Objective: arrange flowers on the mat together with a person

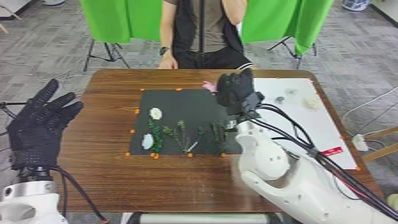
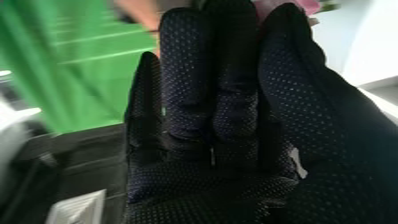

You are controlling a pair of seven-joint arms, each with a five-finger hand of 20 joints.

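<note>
Head view: the brown table (image 1: 98, 182) carries a white sheet (image 1: 306, 120) at right, with the dark mat (image 1: 191, 102) left of it. The right hand (image 1: 235, 95) stands over the mat's far right, hiding part of it; it holds the pink flower. At left, the left hand (image 1: 35, 135) is released, fingers spread. Green stems (image 1: 180, 132) lie on the mat, long axes mostly near to far. One white flower (image 1: 155, 113) points far. The pink flower (image 1: 210, 86) is over the mat's far edge, in the right hand; its axis is unclear.
</note>
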